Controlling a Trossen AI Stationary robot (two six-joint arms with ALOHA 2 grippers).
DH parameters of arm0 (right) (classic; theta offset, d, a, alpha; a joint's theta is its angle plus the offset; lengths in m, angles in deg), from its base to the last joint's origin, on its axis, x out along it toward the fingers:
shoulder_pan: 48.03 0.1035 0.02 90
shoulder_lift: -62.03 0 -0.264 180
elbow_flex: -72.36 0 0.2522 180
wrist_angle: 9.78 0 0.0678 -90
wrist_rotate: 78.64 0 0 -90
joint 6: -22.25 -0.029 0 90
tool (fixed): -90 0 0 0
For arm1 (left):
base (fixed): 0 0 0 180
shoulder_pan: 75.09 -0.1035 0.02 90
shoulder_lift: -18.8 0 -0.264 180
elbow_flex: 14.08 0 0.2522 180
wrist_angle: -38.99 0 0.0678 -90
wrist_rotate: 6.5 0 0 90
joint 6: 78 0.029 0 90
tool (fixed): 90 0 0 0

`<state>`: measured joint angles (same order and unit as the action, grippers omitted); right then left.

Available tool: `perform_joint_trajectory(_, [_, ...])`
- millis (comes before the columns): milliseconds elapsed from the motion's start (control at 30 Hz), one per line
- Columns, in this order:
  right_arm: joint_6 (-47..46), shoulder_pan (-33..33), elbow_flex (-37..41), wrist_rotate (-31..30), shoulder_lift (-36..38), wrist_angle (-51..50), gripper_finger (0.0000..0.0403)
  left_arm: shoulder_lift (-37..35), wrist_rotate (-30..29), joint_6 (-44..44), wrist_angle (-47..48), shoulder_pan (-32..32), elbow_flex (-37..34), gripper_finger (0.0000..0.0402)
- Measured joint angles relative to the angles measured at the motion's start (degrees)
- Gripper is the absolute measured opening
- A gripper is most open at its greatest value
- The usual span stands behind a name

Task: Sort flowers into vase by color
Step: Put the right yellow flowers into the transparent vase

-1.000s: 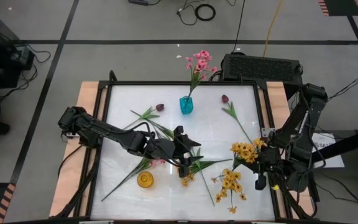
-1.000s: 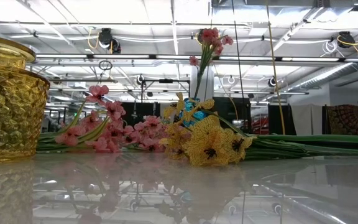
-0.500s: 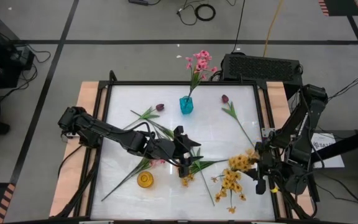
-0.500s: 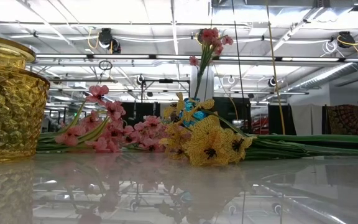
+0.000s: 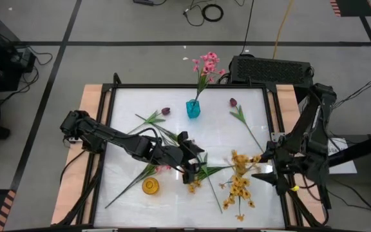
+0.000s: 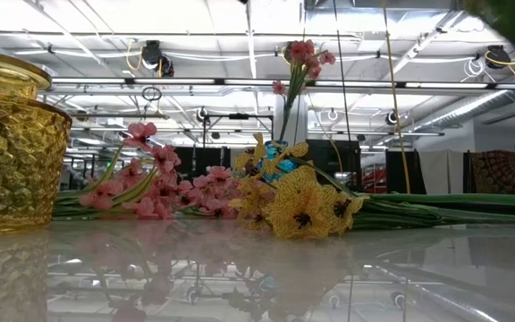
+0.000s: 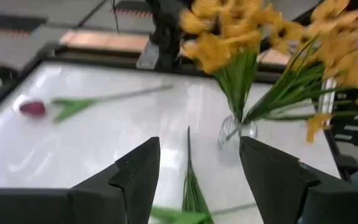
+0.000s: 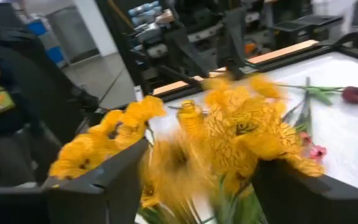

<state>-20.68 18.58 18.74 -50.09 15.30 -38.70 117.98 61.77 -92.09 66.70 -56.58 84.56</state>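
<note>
Yellow flowers [image 5: 240, 174] stand in a clear vase [image 7: 237, 130] at the table's near right. My right gripper [image 5: 263, 167] is open beside them, with yellow blossoms [image 8: 235, 137] between its fingers. My left gripper [image 5: 192, 170] hovers open at the table's middle, over green stems [image 7: 191, 186] lying on the table. Pink flowers [image 5: 206, 66] stand in a blue vase [image 5: 192, 108]. A pink spray [image 5: 162, 169], a yellow spray [image 5: 194, 187] and two maroon tulips [image 5: 165, 111] [image 5: 233, 102] lie flat on the table. My right gripper stands with one finger [image 8: 98, 186] on each side of the yellow blossoms, level, coming from the table's right. The blossoms are blurred, and I cannot tell whether a finger touches them.
A yellow glass vase [image 5: 150, 186] stands near the front left of the table. A black box [image 5: 269, 67] sits behind the far right edge. A person in dark clothes [image 8: 5, 93] shows beyond the table in the right wrist view.
My right gripper has opened and turned at the wrist. The yellow spray at its fingers has swung toward the table's left and now stands over the other yellow blossoms.
</note>
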Motion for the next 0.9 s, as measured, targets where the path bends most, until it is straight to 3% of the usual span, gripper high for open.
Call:
perform_joint_trajectory(400, [8.47, 2.37, 0.0, 0.34, 6.07, 2.23, 0.0281, 6.65, -0.37, -6.61, 3.74, -0.16, -2.98, 0.0228])
perform_joint_trajectory(600, [5.9, 2.56, 0.0, 2.05, 4.6, -1.0, 0.0281, 10.38, 1.05, -6.42, 3.61, -0.28, -3.04, 0.0228])
perform_joint_trajectory(900, [0.95, 2.5, 0.0, 5.73, 1.65, -2.83, 0.0281, 10.35, 1.72, -6.1, 1.85, -1.5, -3.02, 0.0228])
